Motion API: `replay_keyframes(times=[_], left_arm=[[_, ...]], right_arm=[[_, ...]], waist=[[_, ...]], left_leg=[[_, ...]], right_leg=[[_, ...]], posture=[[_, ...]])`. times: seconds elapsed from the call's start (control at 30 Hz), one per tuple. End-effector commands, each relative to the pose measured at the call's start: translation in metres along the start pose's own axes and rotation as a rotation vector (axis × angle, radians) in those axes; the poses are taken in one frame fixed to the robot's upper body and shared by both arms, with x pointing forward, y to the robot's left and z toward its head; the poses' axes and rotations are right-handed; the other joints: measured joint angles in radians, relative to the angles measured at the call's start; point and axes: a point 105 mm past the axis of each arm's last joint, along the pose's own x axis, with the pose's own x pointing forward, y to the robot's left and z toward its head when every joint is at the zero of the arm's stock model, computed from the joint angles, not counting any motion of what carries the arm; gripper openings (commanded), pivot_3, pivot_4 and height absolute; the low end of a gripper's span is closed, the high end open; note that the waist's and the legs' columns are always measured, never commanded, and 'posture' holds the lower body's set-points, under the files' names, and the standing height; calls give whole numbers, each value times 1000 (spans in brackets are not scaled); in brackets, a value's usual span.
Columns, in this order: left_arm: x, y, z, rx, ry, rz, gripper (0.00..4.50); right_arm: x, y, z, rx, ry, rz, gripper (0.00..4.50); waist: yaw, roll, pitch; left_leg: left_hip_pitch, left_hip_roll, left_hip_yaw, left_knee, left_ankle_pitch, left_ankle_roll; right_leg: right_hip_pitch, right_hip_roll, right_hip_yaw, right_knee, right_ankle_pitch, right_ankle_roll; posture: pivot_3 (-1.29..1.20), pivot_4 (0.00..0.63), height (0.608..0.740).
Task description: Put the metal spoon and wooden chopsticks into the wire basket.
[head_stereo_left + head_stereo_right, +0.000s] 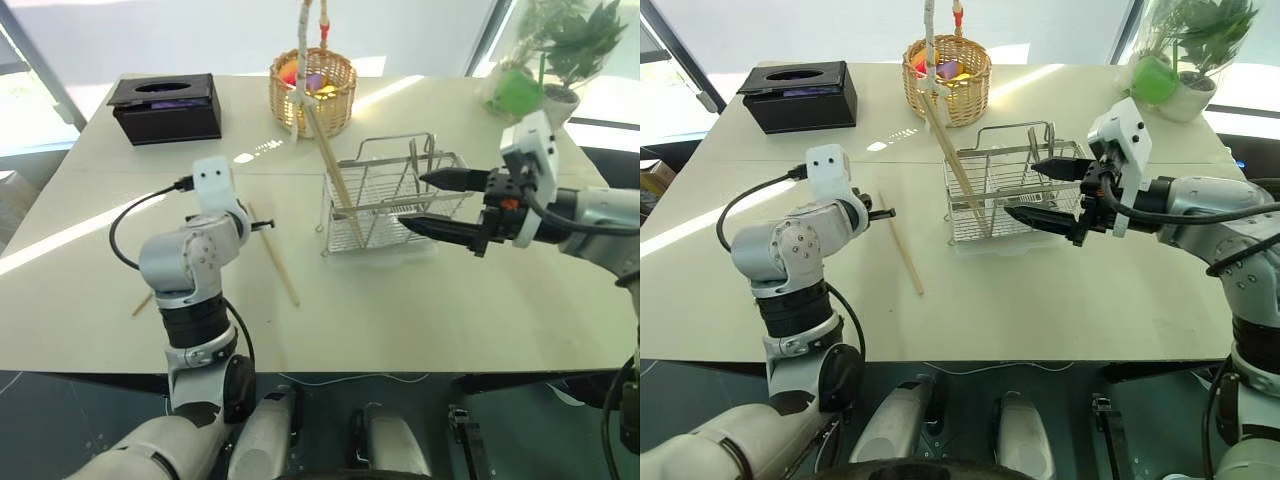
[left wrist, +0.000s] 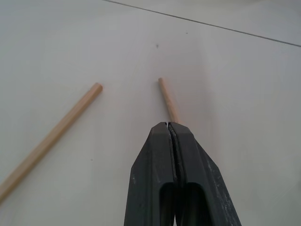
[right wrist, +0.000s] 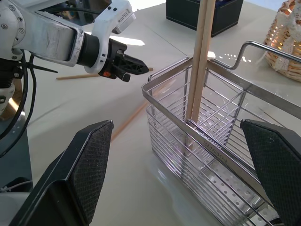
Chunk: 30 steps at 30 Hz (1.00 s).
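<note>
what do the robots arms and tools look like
Both arms are silver-grey metal with rounded joints, black bands and loose black cables. Each wrist bears a white boxy camera housing. The left tool and the right tool have two tapered black fingers each; the right one's pads are cross-hatched, with an orange spot at its base.

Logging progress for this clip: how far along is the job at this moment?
Done: two wooden chopsticks stand in the wire basket. In hand: the left hand is shut right at the end of one chopstick; a grip is unclear. The right hand hangs open by the basket. Left: another chopstick lies on the table; the spoon I cannot make out.
</note>
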Motion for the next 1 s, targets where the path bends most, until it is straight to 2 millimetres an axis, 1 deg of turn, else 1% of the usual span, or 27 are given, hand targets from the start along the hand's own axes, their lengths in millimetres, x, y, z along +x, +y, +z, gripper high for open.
replay_keyframes(times=[0.03, 0.17, 0.2, 0.23, 0.37, 0.43, 0.53, 0.63, 0.73, 0.87, 1.0], left_arm=[[-4, -6, 10, -42, -44, -16, 1372], [-2, -11, 6, -56, -28, -29, 3434], [-1, -11, 6, -51, -25, -24, 4022], [0, -11, 5, -48, -23, -18, 4479], [6, -9, -6, -106, 55, -1, 4479], [9, -9, -12, -104, 84, 11, 4479], [14, -13, -13, -79, 90, 10, 4479], [18, -22, -10, -69, 65, -20, 4479], [18, -25, -7, -42, 51, -24, 4479], [19, -22, -18, 62, 134, 2, 4479], [18, -28, -21, 129, 181, -23, 4479]], right_arm=[[-2, 1, 11, -49, -39, 0, 4500], [-3, 2, 10, -44, -39, -5, 4500], [-3, 2, 9, -43, -39, -7, 4500], [-3, 2, 9, -42, -39, -8, 4500], [-5, 1, 8, -33, -40, -15, 4500], [-7, 2, 11, -7, -57, -10, 4500], [-12, 1, 18, 37, -96, -3, 4500], [-15, -1, 18, 49, -100, -15, 4500], [-16, 0, 14, 54, -94, -25, 4500], [-15, 0, 12, 61, -102, -36, 4500], [-17, -1, 12, 62, -108, -48, 4500]], waist=[[-1, -1, 0], [-3, -1, 0], [-3, -1, 0], [-2, -1, 0], [-1, -1, 0], [-1, -1, 0], [0, -1, 0], [0, -1, 0], [-1, -1, 0], [-1, -1, 0], [-2, 0, 0]], left_leg=[[0, 0, 0, 0, 0, 0], [0, 0, 0, 0, 0, 0], [0, 0, 0, 0, 1, 1], [0, 0, 0, 0, 1, 1], [0, 0, 0, 1, 0, 0], [0, 0, 0, 1, 0, 0], [0, 0, 0, 1, 1, 1], [0, 0, 0, 1, 0, 0], [0, 0, 0, 2, 0, 0], [0, 0, 0, 2, 0, 0], [0, 0, 0, 2, 0, 0]], right_leg=[[0, 0, 0, 0, 0, 0], [0, 0, 0, 1, 0, 0], [0, 0, 0, 1, 0, 0], [0, 0, 0, 1, 0, 0], [0, 0, 0, 1, 0, 0], [0, 0, 0, 1, 0, 1], [0, 0, 0, 1, 0, 1], [1, 0, 0, 1, 0, 1], [1, 0, 0, 1, 1, 1], [1, 0, 0, 1, 1, 1], [1, 0, 0, 1, 1, 1]], posture=[[0, 150, 740], [0, 150, 740], [0, 150, 740], [0, 150, 740], [0, 150, 740], [0, 150, 740], [0, 150, 740], [0, 150, 740], [0, 150, 740], [0, 150, 740], [0, 150, 740]])
